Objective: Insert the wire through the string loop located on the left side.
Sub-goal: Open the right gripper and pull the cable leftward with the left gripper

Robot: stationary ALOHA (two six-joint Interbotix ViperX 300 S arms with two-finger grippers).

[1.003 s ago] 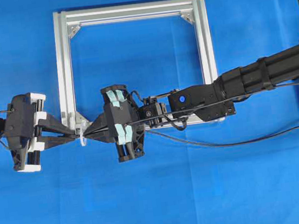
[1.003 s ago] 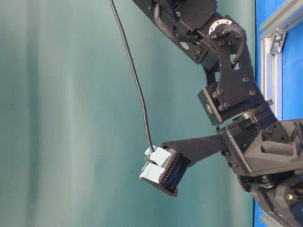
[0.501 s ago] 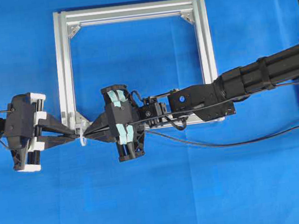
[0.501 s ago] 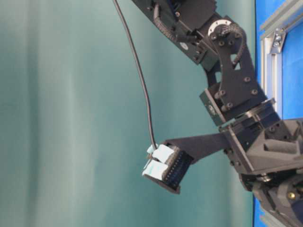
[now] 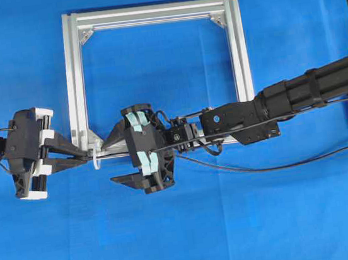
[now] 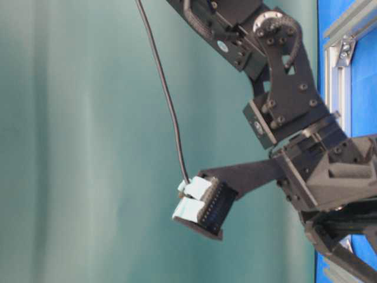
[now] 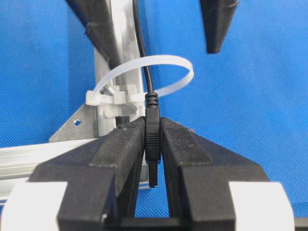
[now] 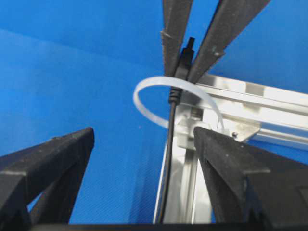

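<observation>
In the left wrist view my left gripper is shut on the black plug end of the wire. The wire's cable runs on through the white string loop tied to the frame's corner. Overhead, the left gripper sits just left of the string loop. My right gripper stands just right of it. In the right wrist view the right gripper is open wide, with the wire running free between its fingers and touching neither. Past the string loop, the left gripper's fingers pinch the plug.
The silver aluminium frame lies on the blue table surface, with its lower left corner at the loop. The wire's slack trails right across the table below the right arm. In the table-level view the wrist camera's cable hangs down to the right wrist's taped part.
My right gripper has opened wide and let go of the wire; its lower finger has swung out toward the table's front. The left gripper has stayed put, still holding the plug.
</observation>
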